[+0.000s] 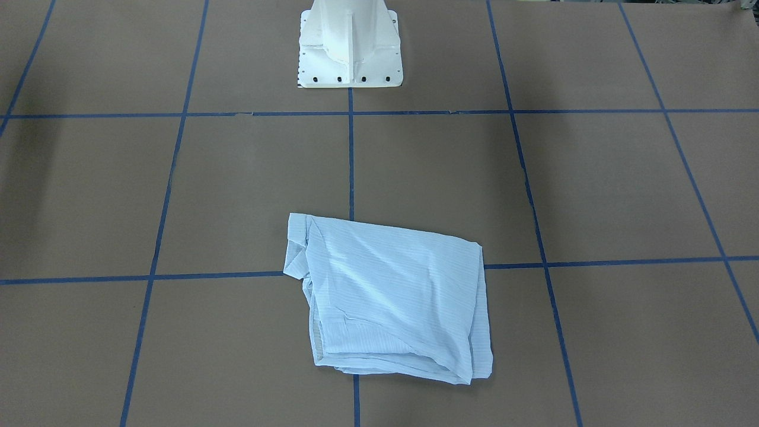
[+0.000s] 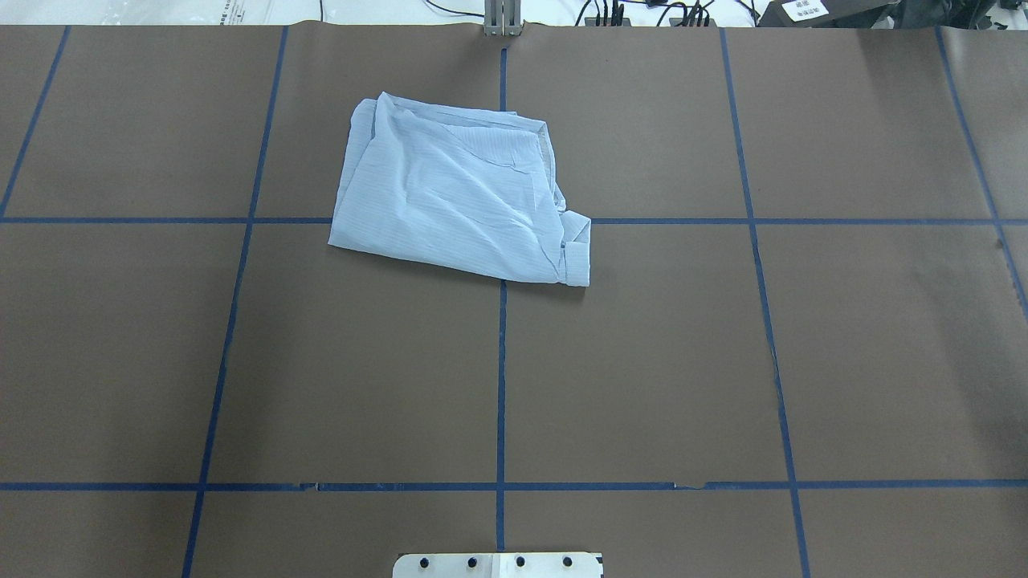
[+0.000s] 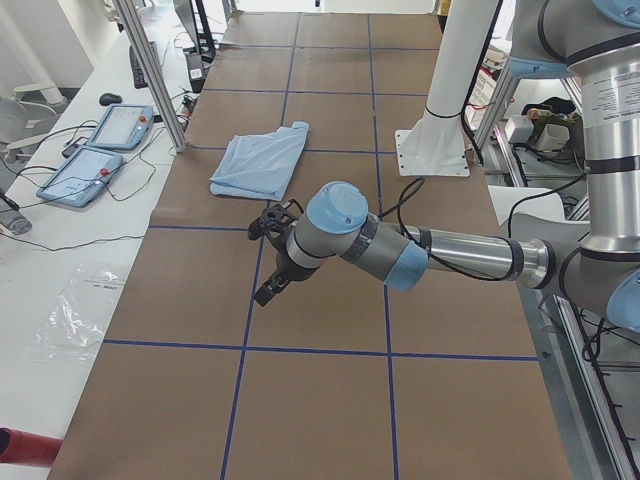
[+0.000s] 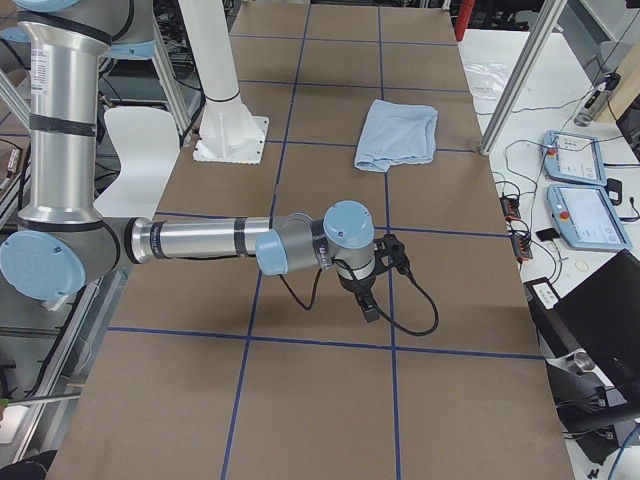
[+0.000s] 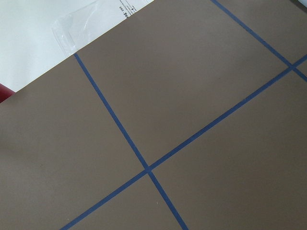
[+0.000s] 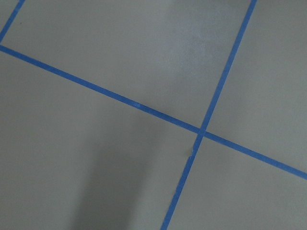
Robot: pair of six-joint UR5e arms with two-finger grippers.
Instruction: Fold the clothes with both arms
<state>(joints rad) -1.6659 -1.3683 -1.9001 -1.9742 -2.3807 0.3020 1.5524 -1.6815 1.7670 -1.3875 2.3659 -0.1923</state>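
Left gripper (image 3: 266,294) is hanging over bare table (image 3: 330,400) at centre-left of the exterior left view, pointing down and carrying nothing visible. Jaw width: cannot tell from here. Shirt (image 3: 258,165) is lying well apart, upper middle of frame, near a metal post (image 3: 150,70). Tablets (image 3: 120,125) and a plastic bag (image 3: 80,310) are sitting on the white bench at left, off the table.

Exterior right: right gripper (image 4: 370,312) is hovering at frame centre near a tape line (image 4: 300,340), with a cable looping beside it. Open or closed, cannot tell. The shirt (image 4: 397,135) is lying upper centre, to the right of the white pedestal (image 4: 230,135).

Front-facing: no arms are showing. The shirt (image 1: 391,296) is lying flat at lower centre across a tape crossing, layered into a rough rectangle with uneven bottom edges.

Overhead: the shirt (image 2: 458,201) is sitting upper centre-left, with a folded band sticking out at its lower right corner.

Wrist views: both are showing table and tape. The left one is also catching the bag (image 5: 81,24) at upper left.

Judging: the shirt is looking mostly folded. If another fold is due, both grippers should be pinching two corners of one edge, catching all layers, lifting low and laying over evenly, since thin fabric will likely be slipping. Nothing is standing between the grippers and the shirt. The post close behind it is the thing to be watching.
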